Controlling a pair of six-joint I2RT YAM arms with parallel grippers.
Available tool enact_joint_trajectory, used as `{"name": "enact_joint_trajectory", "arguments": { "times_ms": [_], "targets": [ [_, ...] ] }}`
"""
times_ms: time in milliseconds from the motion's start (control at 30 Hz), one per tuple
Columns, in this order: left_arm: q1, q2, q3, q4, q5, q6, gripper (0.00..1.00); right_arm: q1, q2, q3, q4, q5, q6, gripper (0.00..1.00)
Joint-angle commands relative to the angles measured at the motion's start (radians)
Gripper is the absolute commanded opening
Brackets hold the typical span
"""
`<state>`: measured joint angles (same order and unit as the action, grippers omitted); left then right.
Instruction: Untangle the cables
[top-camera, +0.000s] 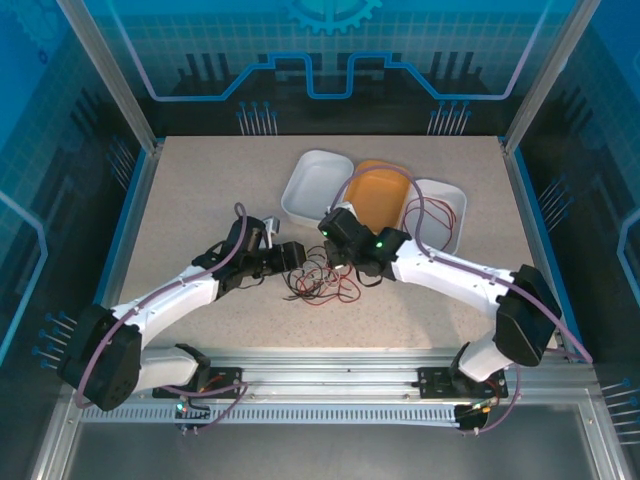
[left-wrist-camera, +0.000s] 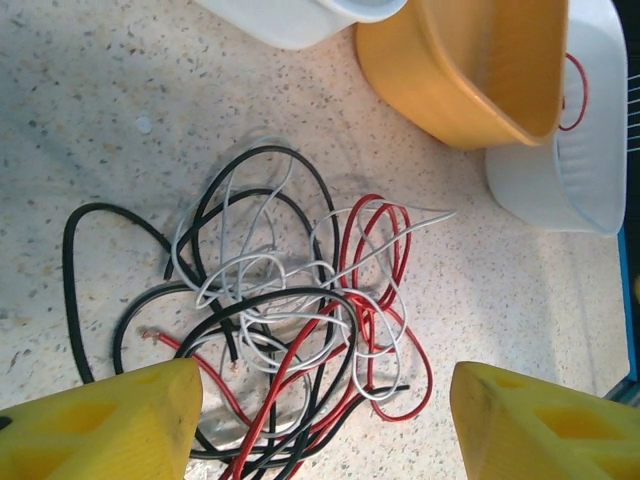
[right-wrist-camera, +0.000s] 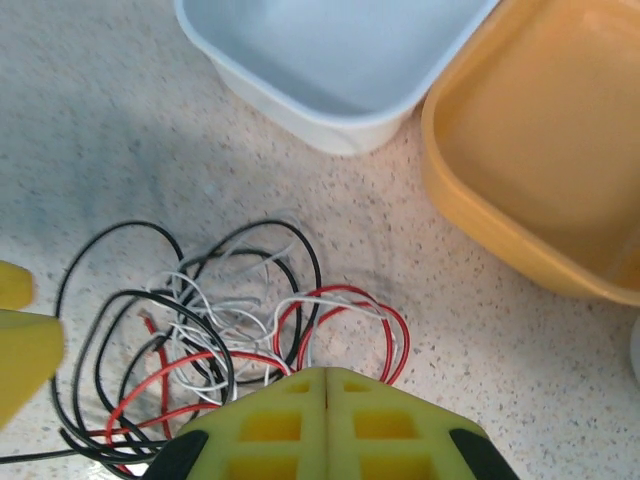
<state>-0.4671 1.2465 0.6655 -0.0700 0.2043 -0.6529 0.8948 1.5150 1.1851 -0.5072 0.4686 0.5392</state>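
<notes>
The cables (top-camera: 325, 282) lie as a loose tangle of thin red, black and white wires on the speckled table, between the two grippers. My left gripper (left-wrist-camera: 325, 420) stands open just left of the tangle, its yellow fingers (left-wrist-camera: 110, 425) wide apart, with the near loops (left-wrist-camera: 290, 320) lying on the table between and beyond them. My right gripper (right-wrist-camera: 328, 372) is shut at the tangle's right edge. Red and white loops (right-wrist-camera: 340, 300) run under its tips; whether a wire is pinched cannot be seen. From above, the right gripper (top-camera: 338, 258) points down at the bundle.
Three trays stand behind the tangle: a white one (top-camera: 300, 195), an orange one (top-camera: 390, 215) and another white one (top-camera: 455, 235) holding a red wire (left-wrist-camera: 578, 90). Blue frame walls border the table on both sides.
</notes>
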Motion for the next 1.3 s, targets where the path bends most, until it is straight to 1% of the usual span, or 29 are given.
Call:
{"name": "enact_joint_trajectory", "arguments": {
  "times_ms": [0, 33, 133, 233, 267, 400, 533, 800, 1100, 1267],
  "targets": [
    [-0.006, 0.024, 0.002, 0.049, 0.043, -0.010, 0.67, 0.001, -0.023, 0.000, 0.007, 0.021, -0.012, 0.00],
    [-0.006, 0.032, 0.004, 0.047, 0.044, -0.010, 0.66, -0.008, -0.018, -0.002, -0.004, 0.008, 0.004, 0.00],
    [-0.006, 0.059, 0.017, 0.022, 0.051, -0.009, 0.65, -0.034, 0.007, -0.021, -0.037, -0.024, 0.060, 0.08],
    [-0.009, 0.072, 0.017, 0.022, 0.065, -0.011, 0.65, -0.078, 0.034, -0.067, -0.035, -0.081, 0.109, 0.11],
    [-0.011, 0.073, 0.016, 0.024, 0.068, -0.012, 0.65, -0.098, 0.042, -0.088, -0.020, -0.112, 0.122, 0.14],
    [-0.012, 0.077, 0.013, 0.028, 0.066, -0.017, 0.65, -0.166, 0.070, -0.166, 0.090, -0.234, 0.110, 0.20],
    [-0.013, 0.082, 0.009, 0.029, 0.065, -0.023, 0.65, -0.211, 0.113, -0.199, 0.181, -0.306, 0.061, 0.24],
    [-0.014, 0.086, 0.010, 0.022, 0.059, -0.022, 0.65, -0.241, 0.239, -0.144, 0.184, -0.293, 0.001, 0.25],
    [-0.014, 0.091, 0.016, 0.017, 0.057, -0.022, 0.65, -0.260, 0.302, -0.102, 0.194, -0.311, -0.005, 0.21],
    [-0.014, 0.092, 0.016, 0.018, 0.055, -0.021, 0.65, -0.264, 0.320, -0.091, 0.199, -0.334, -0.012, 0.23]
  ]
}}
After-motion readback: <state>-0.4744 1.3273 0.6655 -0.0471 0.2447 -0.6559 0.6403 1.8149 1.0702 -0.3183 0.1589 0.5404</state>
